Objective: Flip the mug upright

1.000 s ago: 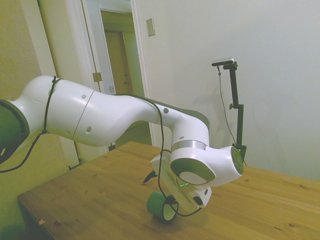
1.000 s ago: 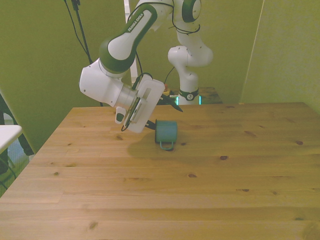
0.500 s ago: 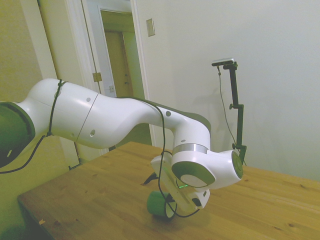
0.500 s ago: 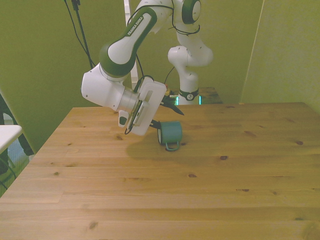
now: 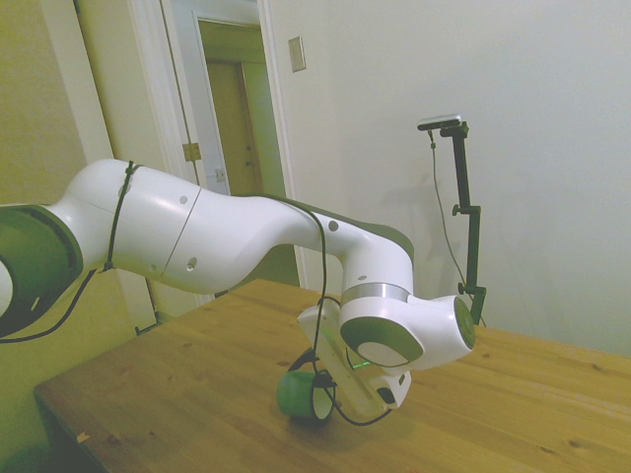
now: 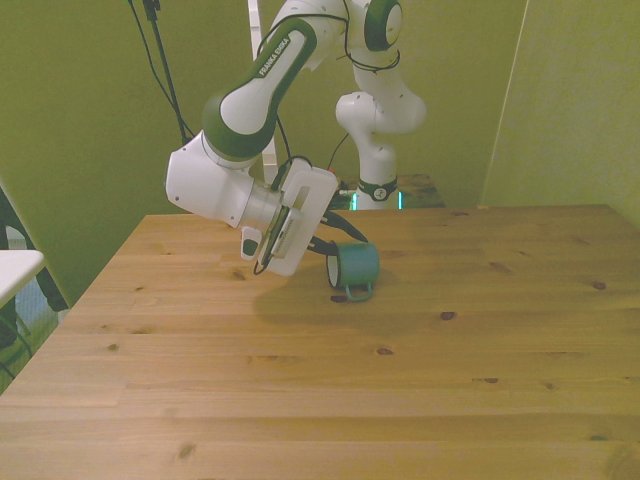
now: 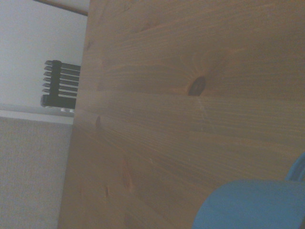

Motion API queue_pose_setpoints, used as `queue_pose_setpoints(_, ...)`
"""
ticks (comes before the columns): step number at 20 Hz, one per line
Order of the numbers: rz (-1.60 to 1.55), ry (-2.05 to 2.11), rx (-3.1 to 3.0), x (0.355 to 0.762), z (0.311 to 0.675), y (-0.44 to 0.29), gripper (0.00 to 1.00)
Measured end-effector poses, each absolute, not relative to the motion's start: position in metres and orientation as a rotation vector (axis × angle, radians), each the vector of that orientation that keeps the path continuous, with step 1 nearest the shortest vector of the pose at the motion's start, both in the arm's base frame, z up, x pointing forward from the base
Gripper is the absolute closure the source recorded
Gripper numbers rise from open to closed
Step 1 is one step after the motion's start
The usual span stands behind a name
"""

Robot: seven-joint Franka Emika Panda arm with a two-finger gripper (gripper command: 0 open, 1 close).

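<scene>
Mug point(image 6: 355, 266) on its side at gripper point(image 6: 338, 238) tips, fingers partly closed, one above body, other near rim; whether pads touch mug, cannot tell. Mug lies just beyond fingers toward front view's right, long axis roughly level along table point(image 6: 450, 380), handle point(image 6: 352, 294) pointing down toward camera. Count: one mug, one gripper. Wrist view catches mug edge only.
</scene>
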State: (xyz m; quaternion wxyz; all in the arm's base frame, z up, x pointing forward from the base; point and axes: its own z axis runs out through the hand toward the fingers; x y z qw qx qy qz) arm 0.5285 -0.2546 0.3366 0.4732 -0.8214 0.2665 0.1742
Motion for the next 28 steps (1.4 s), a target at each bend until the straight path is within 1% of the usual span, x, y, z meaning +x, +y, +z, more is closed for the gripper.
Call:
queue_pose_setpoints(9,0.424,0.639,-2.018,0.533,0.344,-0.250,1.00)
queue_pose_setpoints(12,0.379,0.631,-2.052,0.531,0.367,-0.248,1.00)
queue_pose_setpoints(15,0.273,0.661,-2.155,0.524,0.401,-0.238,1.00)
queue_pose_setpoints(18,0.147,0.723,-2.272,0.512,0.433,-0.213,1.00)
queue_pose_setpoints(21,0.024,0.803,-2.386,0.505,0.453,-0.182,1.00)
queue_pose_setpoints(24,-0.089,0.893,-2.495,0.501,0.456,-0.153,1.00)
queue_pose_setpoints(28,-0.228,1.034,-2.597,0.504,0.446,-0.137,1.00)
